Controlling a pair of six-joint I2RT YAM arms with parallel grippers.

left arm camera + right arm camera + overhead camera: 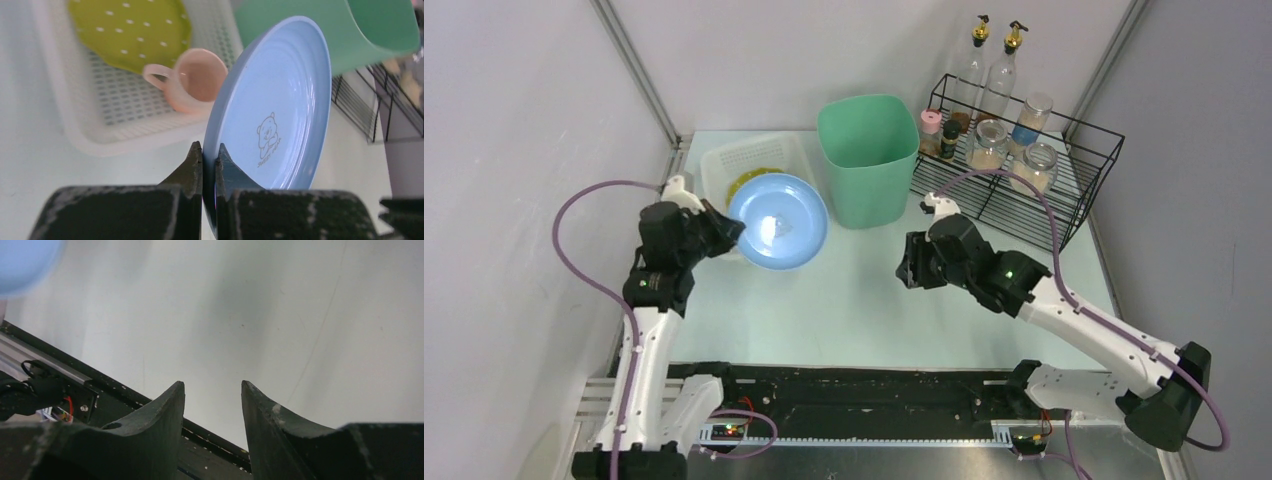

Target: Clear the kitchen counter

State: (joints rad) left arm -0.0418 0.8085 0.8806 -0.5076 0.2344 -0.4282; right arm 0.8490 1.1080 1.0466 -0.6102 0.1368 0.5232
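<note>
Nearest the left wrist camera, the left gripper [209, 150] is clamped tight on the rim of a blue plate [280, 100]. It holds the plate on edge above the tabletop [30, 165], beside a white basket [100, 141] with a pink cup [197, 77] inside. In the right wrist view, the right gripper [212, 387] stands half open, holding nothing. From above, the plate overhangs the basket's near corner. It should probably clear the wall and settle beside the cup before release.

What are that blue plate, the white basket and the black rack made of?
Blue plate: probably plastic or melamine, smooth, soft sheen, printed bear. White basket: moulded plastic, perforated floor. Black rack: thin coated metal wire, it seems.
</note>
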